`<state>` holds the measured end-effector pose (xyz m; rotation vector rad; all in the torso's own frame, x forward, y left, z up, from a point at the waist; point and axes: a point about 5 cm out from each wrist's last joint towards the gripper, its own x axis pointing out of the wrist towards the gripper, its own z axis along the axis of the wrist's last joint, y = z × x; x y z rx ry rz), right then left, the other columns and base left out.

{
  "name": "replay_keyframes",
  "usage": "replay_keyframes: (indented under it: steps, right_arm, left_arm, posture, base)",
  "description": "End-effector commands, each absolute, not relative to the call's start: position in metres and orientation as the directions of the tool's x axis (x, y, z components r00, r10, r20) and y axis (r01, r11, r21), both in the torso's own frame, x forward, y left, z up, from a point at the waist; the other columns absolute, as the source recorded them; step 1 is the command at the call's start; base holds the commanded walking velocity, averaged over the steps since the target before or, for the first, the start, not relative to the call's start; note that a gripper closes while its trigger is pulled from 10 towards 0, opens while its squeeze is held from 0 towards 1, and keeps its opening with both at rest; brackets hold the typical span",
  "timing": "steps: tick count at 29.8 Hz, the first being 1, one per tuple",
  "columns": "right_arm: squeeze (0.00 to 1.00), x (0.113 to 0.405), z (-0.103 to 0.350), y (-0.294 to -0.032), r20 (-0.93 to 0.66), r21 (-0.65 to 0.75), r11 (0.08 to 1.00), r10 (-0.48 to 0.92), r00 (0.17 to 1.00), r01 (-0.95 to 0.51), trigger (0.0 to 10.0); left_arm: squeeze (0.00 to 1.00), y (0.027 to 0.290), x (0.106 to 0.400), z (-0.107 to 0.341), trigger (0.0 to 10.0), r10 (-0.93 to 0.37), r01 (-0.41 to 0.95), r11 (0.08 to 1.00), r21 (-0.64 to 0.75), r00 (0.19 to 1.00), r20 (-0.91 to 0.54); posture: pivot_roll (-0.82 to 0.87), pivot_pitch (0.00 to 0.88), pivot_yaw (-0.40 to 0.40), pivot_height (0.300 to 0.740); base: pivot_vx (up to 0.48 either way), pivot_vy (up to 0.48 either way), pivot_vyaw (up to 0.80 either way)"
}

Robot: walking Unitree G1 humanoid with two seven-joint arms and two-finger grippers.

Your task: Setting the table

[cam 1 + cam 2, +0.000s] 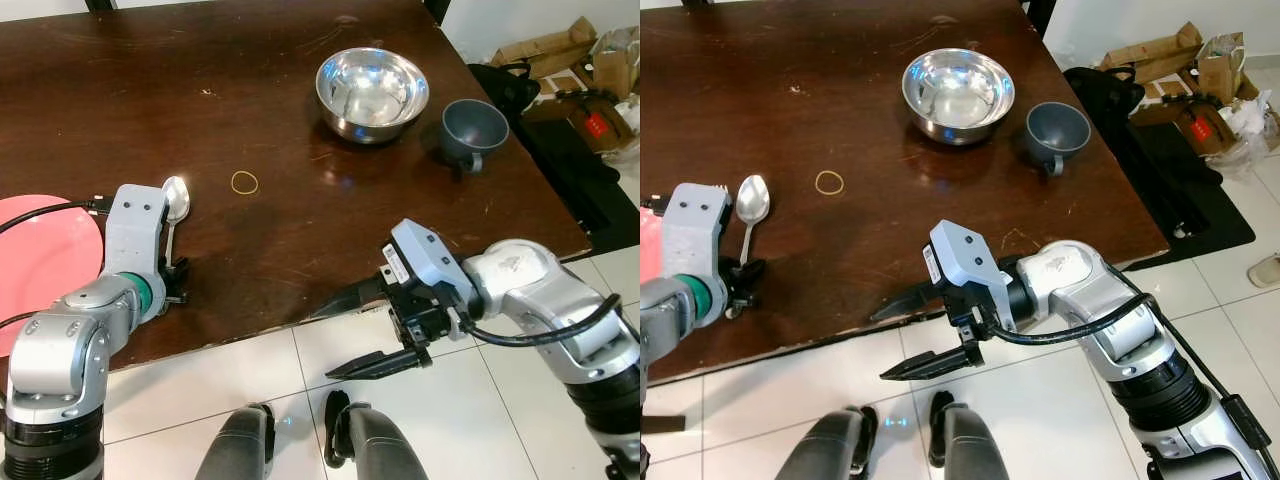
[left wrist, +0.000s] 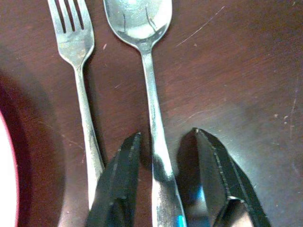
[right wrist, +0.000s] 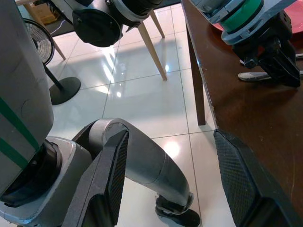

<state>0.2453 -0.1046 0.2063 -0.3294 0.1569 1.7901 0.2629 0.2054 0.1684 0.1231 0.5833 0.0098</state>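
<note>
Left gripper (image 2: 163, 184) is down on the dark wooden table (image 1: 250, 80) near its front edge, fingers narrowly parted on either side of the spoon (image 2: 147, 80) handle; contact with the pads cannot be confirmed. The spoon lies flat, bowl pointing away from the robot. A fork (image 2: 80, 85) lies just beside it, parallel, on the side toward the pink plate (image 1: 40, 255) (plate sits at the table's left edge).

Right gripper (image 1: 370, 330) hangs off the front edge of the table, over white floor tiles, fingers spread wide and holding nothing.

Farther back on the table: steel bowl (image 1: 372, 92), with a grey mug (image 1: 474, 128) just beside it toward the right edge. A rubber band (image 1: 245, 182) lies between spoon and bowl, apart from both.
</note>
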Motion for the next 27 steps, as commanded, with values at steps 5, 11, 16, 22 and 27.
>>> replay_keyframes:
  steps: [5,11,16,22,27]
  right_arm:
    - [0.0,0.245,0.208,-0.105,-0.297,-0.079,-0.239,0.932,-0.206,-0.968,10.0]
    - [0.0,0.266,0.232,-0.106,-0.177,-0.215,-0.045,0.984,-0.007,-0.975,10.0]
    - [0.0,0.296,0.281,-0.117,0.18,-0.317,0.428,0.903,0.389,-0.846,10.0]
    - [0.0,0.295,0.269,-0.144,0.383,-0.222,0.86,0.51,0.77,-0.46,10.0]
    - [0.0,0.283,0.242,-0.153,0.353,-0.154,0.934,0.357,0.865,-0.322,10.0]
  left_arm:
    - [0.0,0.206,0.268,0.186,10.0,0.082,0.014,0.974,0.224,0.908,-0.411]
    - [0.0,0.191,0.272,0.245,10.0,0.026,-0.006,0.947,0.32,0.998,-0.06]
    - [0.0,0.155,0.265,0.284,10.0,-0.142,0.077,0.954,0.29,0.968,0.207]
    - [0.0,0.145,0.273,0.268,10.0,-0.176,0.105,0.953,0.285,0.955,0.237]
    - [0.0,0.146,0.283,0.268,10.0,-0.195,0.127,0.957,0.262,0.947,0.254]
  posture:
    - [0.14,0.153,0.002,0.74]
    - [0.15,0.141,-0.012,0.74]
    - [0.14,0.119,-0.014,0.74]
    - [0.1,0.081,0.003,0.74]
    - [0.05,0.049,0.031,0.74]
  base:
    - [0.0,0.0,0.0]
    - [0.0,0.0,0.0]
    - [0.0,0.0,0.0]
    - [0.0,0.0,0.0]
    - [0.0,0.0,0.0]
